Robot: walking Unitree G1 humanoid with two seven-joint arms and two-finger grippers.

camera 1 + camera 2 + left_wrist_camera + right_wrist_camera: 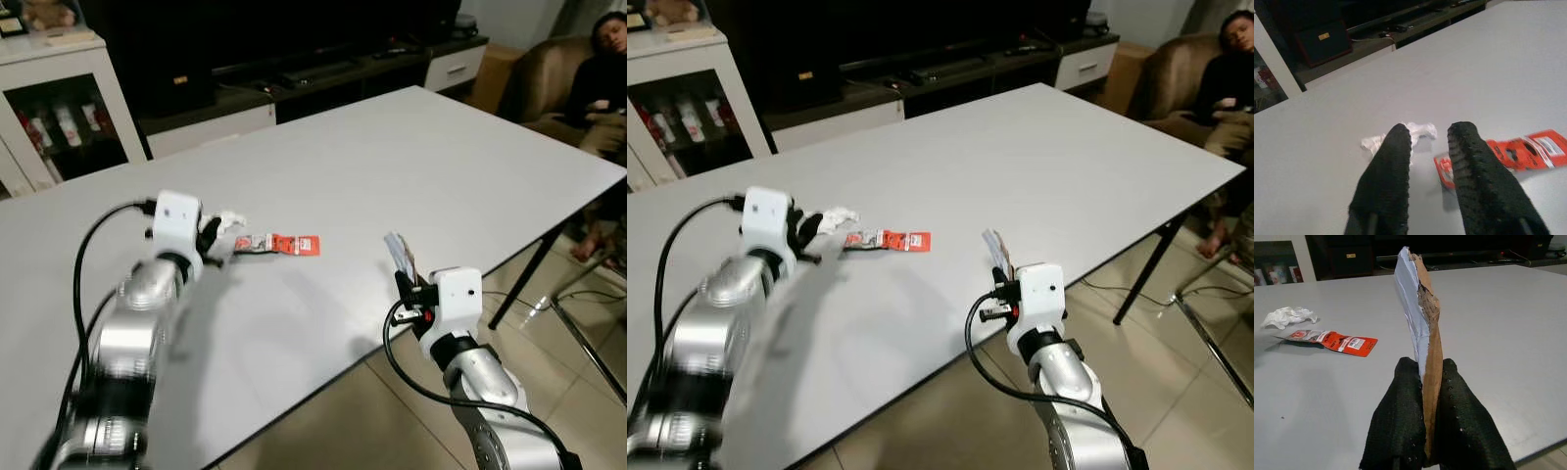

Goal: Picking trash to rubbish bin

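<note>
My right gripper (1422, 382) pinches a stiff torn cardboard scrap (1422, 318) upright. My left gripper (1430, 142) is narrowly apart; the soft, light crumpled white tissue (1418, 132) lies just beyond its fingertips, the thin, probably slippery red wrapper (1525, 149) beside one finger. I would squeeze the tissue's bulk.

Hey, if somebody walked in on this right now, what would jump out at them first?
Probably the right hand at the near edge of the grey table, pinching a torn cardboard scrap upright. Next, the red wrapper lying flat mid-table with a crumpled white tissue beside it, and the left hand open just over both.
</note>
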